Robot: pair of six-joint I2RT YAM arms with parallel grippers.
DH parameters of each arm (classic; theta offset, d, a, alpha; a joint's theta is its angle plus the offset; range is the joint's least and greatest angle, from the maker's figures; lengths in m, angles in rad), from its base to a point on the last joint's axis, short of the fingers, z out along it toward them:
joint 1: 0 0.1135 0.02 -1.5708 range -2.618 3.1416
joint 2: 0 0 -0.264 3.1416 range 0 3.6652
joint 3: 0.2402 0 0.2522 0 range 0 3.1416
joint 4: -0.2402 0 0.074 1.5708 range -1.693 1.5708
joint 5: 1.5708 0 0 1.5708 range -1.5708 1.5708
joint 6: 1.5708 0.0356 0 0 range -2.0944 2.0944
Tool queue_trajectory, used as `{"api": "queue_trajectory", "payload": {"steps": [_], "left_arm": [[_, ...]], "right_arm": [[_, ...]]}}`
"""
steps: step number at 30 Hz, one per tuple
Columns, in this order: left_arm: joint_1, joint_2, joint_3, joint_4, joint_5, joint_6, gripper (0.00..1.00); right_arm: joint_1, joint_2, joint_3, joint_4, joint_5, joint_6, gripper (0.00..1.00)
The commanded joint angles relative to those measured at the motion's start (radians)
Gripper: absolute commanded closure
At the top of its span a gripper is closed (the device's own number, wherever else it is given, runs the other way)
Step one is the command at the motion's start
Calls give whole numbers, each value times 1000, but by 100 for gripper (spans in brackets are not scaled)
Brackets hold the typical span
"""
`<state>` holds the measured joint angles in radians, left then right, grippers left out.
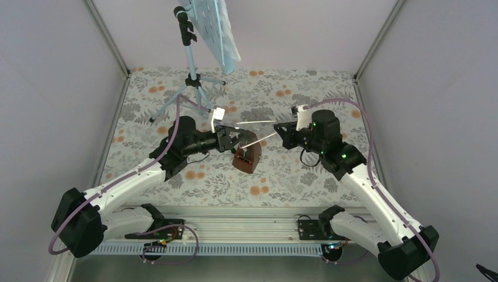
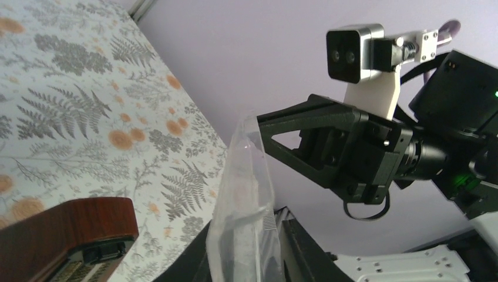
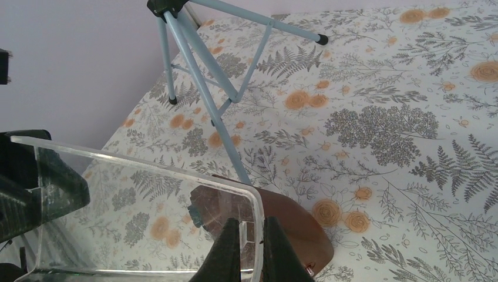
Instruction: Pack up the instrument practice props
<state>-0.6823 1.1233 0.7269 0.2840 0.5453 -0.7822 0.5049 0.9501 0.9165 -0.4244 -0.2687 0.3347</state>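
Right wrist view is showing the right gripper (image 3: 251, 228) pinching the near rim of a stiff, clear plastic cover (image 3: 135, 211), its two fingers standing almost together on the plastic. Just beyond and below those fingertips the metronome (image 3: 300, 230) is sitting on the floral tablecloth (image 3: 382, 123), partly showing through the cover's rounded corner. That puts the prop under the cover and not yet fitted with it. At the opposite rim the left gripper (image 1: 234, 139) is facing the right one, with the stiff cover rising from between its fingers, which seem to be clamping it, though its own camera is cropping most of them. From above, the cover is being held between the two tools. The metronome is lying beneath the cover, closer to the left gripper than to the right. The coming move is likely turning on this: the cover needs to be fitted onto the metronome's open front. Farthest out, past the left gripper, the music stand (image 1: 197, 64) is standing upright on its tripod. No sheet-music pages are showing clearly on its plate.
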Motion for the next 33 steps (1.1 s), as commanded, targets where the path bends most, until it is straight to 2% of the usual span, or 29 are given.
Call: {"api": "queue_trajectory", "payload": {"steps": [1,11,13,14,18,20,23,26,29,33], "left_arm": [[3,-4,-19,43,-19,-24,77],[6,-2,-19,27,-11,-43,93],[10,-5,-18,25,-4,-48,96],[14,-9,-20,27,-1,-54,97],[35,-36,-41,48,17,-84,98],[52,-54,-54,68,41,-107,98],[93,-87,-85,124,107,-165,98],[131,-119,-111,219,215,-254,98],[152,-139,-130,360,323,-383,98],[155,-158,-133,544,399,-556,98]], "right_arm": [[14,3,-10,30,-5,-29,96],[17,11,-12,32,21,-38,95],[17,3,-15,41,20,-37,87],[17,-8,-19,50,21,-34,78],[18,-101,-64,140,42,1,29],[15,-154,-97,204,38,11,15],[16,-238,-165,352,-52,4,5],[16,-333,-266,574,-192,-18,1],[15,-398,-367,822,-306,-37,0],[18,-361,-420,1085,-433,-43,0]]}}
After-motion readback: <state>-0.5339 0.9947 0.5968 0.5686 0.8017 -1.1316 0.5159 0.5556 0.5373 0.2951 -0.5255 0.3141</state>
